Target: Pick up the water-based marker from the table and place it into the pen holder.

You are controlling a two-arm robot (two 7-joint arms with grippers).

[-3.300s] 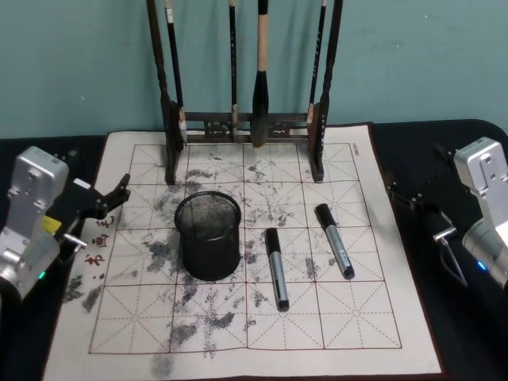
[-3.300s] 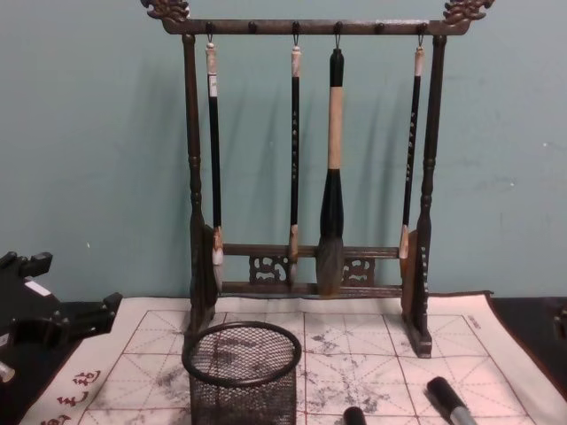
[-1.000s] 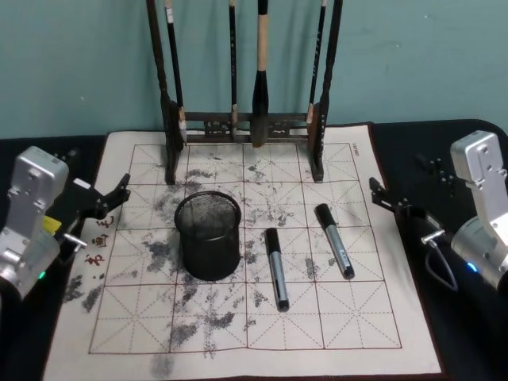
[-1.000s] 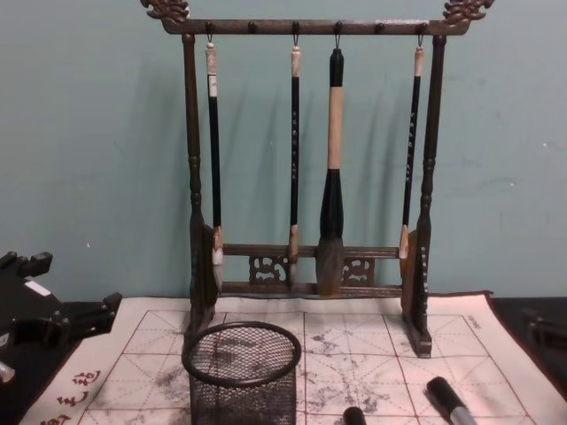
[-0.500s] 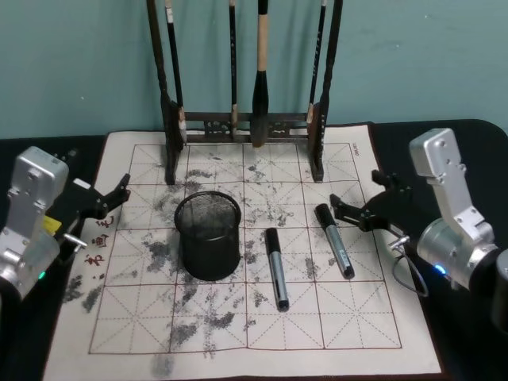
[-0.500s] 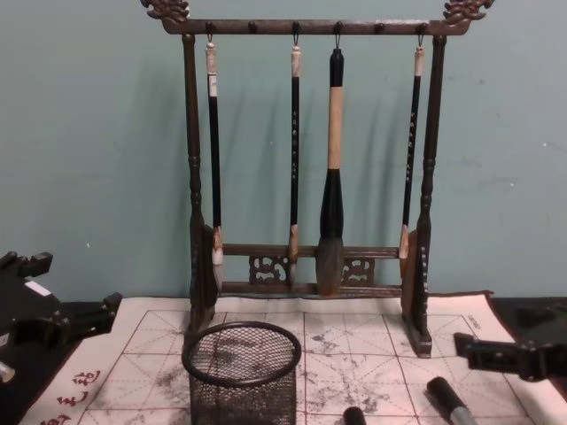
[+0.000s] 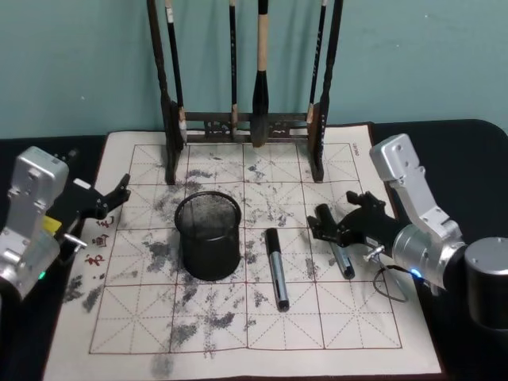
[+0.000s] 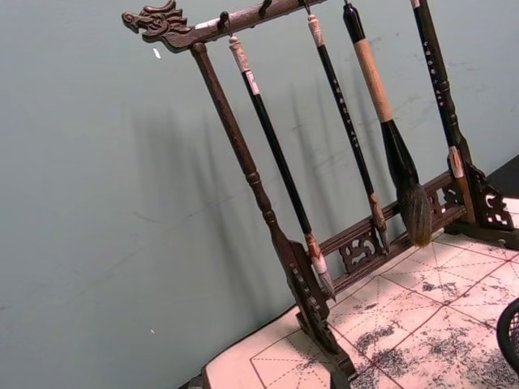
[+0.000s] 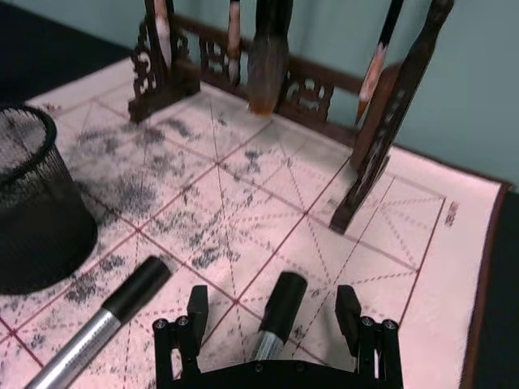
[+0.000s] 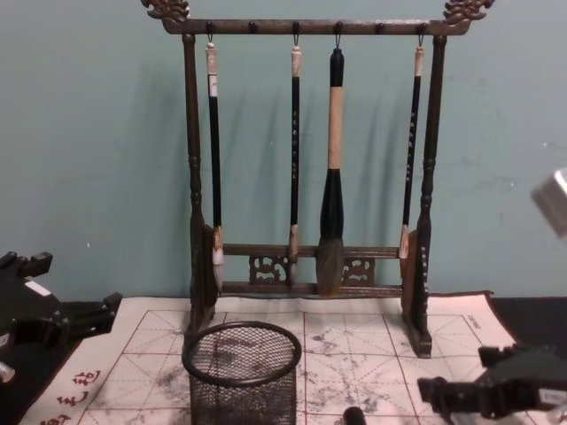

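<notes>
**Item 1: my left arm, at the left edge of the table (image 7: pixel 464 139).**
- A boxy silver-grey housing (image 7: pixel 36 182) with rounded corners.
- It sits on a rounded silver barrel with a small green light (image 7: pixel 41 275).
- A yellow patch (image 7: pixel 52 225) shows beside the barrel.
- My left gripper (image 7: pixel 97 175) is matt black with angular fingers (image 7: pixel 119 190) and a white label (image 10: pixel 34 288) on its body.

**Item 2: my right arm, toward the table's right edge.**
- A matching silver casing (image 7: pixel 401 171).
- A silver barrel with a blue light (image 7: pixel 413 274).
- A thin black cable (image 7: pixel 386 284) loops beneath it.
- A dark grey cylinder (image 7: pixel 488 282) sits behind.
- My right gripper (image 9: pixel 272 312) is black, and its finger mounts are topped with small round screws (image 9: pixel 160 324).
</notes>
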